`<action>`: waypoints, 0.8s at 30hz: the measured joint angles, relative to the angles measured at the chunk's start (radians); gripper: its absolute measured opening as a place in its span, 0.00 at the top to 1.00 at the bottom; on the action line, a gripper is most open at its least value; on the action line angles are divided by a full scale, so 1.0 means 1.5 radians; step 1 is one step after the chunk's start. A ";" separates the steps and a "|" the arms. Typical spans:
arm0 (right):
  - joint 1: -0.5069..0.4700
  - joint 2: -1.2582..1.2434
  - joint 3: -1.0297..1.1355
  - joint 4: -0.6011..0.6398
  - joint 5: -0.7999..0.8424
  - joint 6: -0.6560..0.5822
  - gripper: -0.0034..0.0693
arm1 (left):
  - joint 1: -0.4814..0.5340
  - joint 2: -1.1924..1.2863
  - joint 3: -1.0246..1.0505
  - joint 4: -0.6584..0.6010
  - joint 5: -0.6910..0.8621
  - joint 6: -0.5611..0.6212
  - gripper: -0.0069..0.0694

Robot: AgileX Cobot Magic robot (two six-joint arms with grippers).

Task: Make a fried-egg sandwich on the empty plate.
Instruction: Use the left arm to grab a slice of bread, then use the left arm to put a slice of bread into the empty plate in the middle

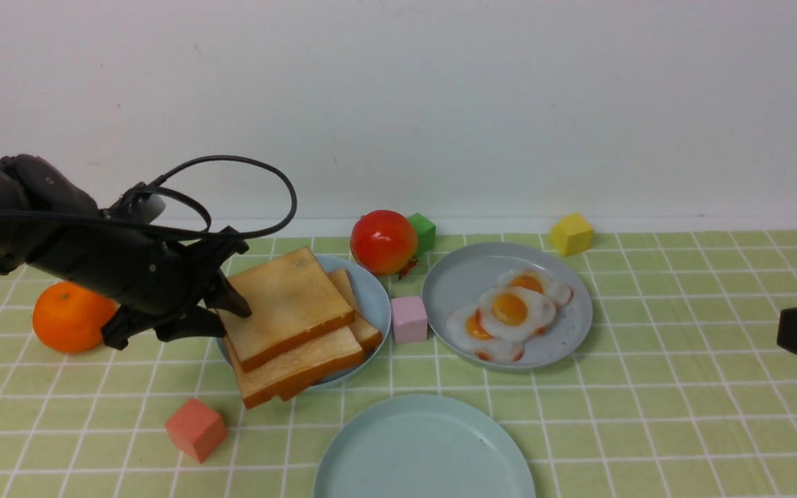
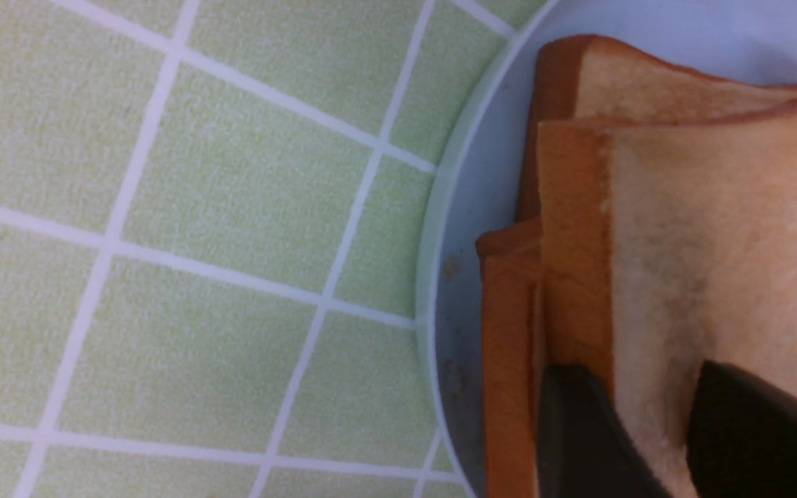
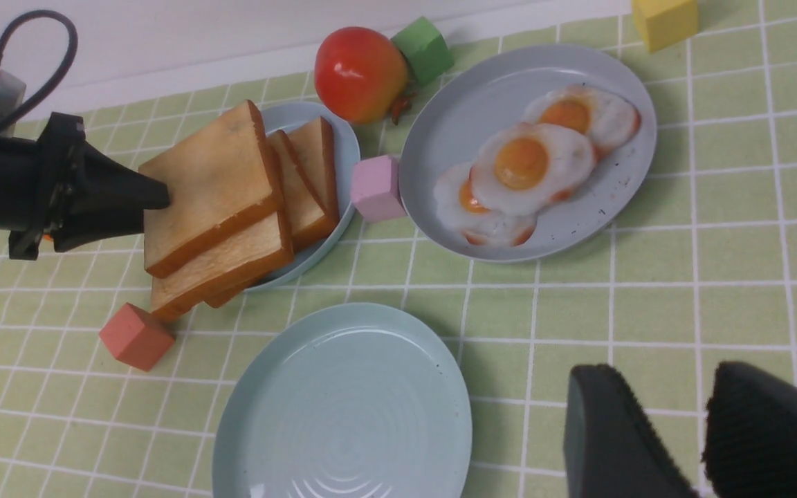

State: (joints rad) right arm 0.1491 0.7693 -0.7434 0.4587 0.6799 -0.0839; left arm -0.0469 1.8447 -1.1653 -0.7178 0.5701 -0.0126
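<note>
Several toast slices are stacked on a light blue plate (image 1: 374, 301). My left gripper (image 1: 229, 315) is closing on the left edge of the top toast slice (image 1: 288, 304), which tilts up off the stack. In the left wrist view one finger (image 2: 578, 429) lies under this slice (image 2: 717, 263) and the other on top of it. Three fried eggs (image 1: 515, 308) overlap on a greyer blue plate (image 1: 468, 277). The empty aqua plate (image 1: 426, 449) sits at the front centre. My right gripper (image 3: 654, 394) is open and empty over the cloth, right of the empty plate (image 3: 343, 408).
A red fruit (image 1: 383, 242) and a green cube (image 1: 423, 232) stand behind the plates, with a yellow cube (image 1: 571, 235) at the back right. A pink cube (image 1: 409, 319) sits between the two full plates. An orange (image 1: 70, 317) and a red cube (image 1: 196, 429) are on the left.
</note>
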 joint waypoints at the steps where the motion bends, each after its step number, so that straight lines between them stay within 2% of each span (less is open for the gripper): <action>1: 0.000 0.000 0.000 -0.001 0.000 0.000 0.62 | 0.000 0.000 0.000 0.000 0.000 0.000 0.63; 8: 0.000 0.000 0.000 -0.001 0.000 0.000 0.62 | 0.000 -0.004 -0.001 0.017 0.003 -0.001 0.87; 12: 0.000 0.000 0.000 -0.001 0.000 0.000 0.62 | 0.000 -0.037 -0.001 0.035 0.023 0.008 0.87; 14: 0.000 0.000 0.000 -0.001 0.000 0.000 0.62 | 0.000 -0.061 -0.001 0.036 0.037 0.032 0.87; 16: 0.000 0.000 0.000 -0.001 0.000 0.000 0.62 | -0.005 -0.104 -0.001 0.026 0.068 0.093 0.87; 19: 0.000 0.000 0.000 -0.001 0.000 0.000 0.62 | -0.039 -0.142 -0.001 0.003 0.112 0.176 0.87; 22: 0.000 0.000 0.000 -0.001 0.001 0.000 0.62 | -0.081 -0.146 0.000 -0.014 0.130 0.207 0.87; 24: 0.000 0.000 0.000 -0.001 0.001 0.000 0.62 | -0.134 -0.139 0.016 -0.026 0.122 0.216 0.87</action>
State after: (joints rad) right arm 0.1491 0.7693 -0.7434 0.4569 0.6810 -0.0839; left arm -0.2481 1.6354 -1.1416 -0.7574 0.7539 0.3115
